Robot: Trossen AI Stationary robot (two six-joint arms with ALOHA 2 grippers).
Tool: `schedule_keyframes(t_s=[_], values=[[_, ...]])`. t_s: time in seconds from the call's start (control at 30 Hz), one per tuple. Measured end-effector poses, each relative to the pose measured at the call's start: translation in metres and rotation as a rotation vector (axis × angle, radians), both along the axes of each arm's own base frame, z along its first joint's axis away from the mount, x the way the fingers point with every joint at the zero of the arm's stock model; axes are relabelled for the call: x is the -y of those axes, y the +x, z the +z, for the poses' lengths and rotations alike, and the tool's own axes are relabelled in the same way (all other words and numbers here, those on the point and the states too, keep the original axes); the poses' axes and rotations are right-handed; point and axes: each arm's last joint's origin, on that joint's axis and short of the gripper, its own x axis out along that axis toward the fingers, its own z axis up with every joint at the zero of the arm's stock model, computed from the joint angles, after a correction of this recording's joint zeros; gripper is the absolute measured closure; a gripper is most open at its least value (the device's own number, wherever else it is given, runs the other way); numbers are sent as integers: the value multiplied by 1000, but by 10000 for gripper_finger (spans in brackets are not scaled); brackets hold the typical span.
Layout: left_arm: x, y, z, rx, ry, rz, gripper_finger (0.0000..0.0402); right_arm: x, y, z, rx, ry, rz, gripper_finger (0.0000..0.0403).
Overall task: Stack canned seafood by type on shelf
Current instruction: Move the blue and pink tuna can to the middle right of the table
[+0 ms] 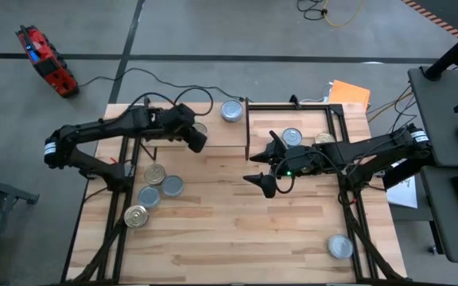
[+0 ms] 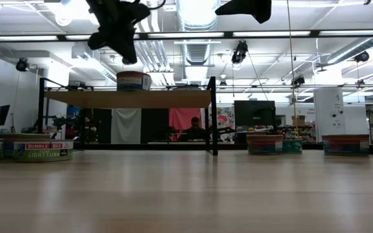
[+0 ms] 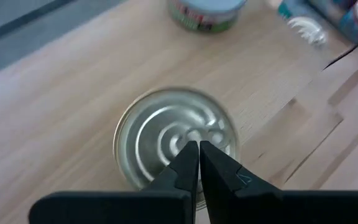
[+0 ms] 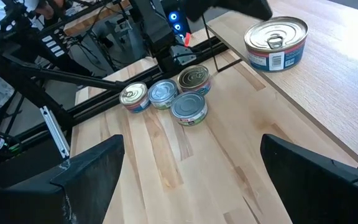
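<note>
High view: left gripper (image 1: 198,141) hangs over the shelf (image 1: 213,133), jaws closed on nothing, having no tin to carry; right gripper (image 1: 262,168) is spread wide and empty over the tabletop (image 1: 237,230), apparently ready to fetch. Left wrist view: a tin (image 3: 176,142) sits on the shelf board directly beneath the closed tips. Right wrist view: four loose tins (image 4: 166,94) cluster near the tabletop's left edge, probably unsorted stock.

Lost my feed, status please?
Left gripper shut, empty, above a tin on the shelf. Right gripper open, empty, mid-table. Nothing in the way.

I see the shelf (image 1: 221,135), a raised light-wood board in a black frame, carrying two tins, one upright near its dark end panel. Four tins (image 1: 153,193) cluster on the worktop's left side, two (image 1: 293,137) sit right of the shelf, one (image 1: 340,246) alone at the worktop's right corner.
</note>
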Motion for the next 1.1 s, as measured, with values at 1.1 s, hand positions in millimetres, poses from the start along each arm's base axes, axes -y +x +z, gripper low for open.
schedule_keyframes(t_s=[1.1], values=[[139,-10,111,439,390,-394,401,80,-31,-39,-465,228,-472,181]])
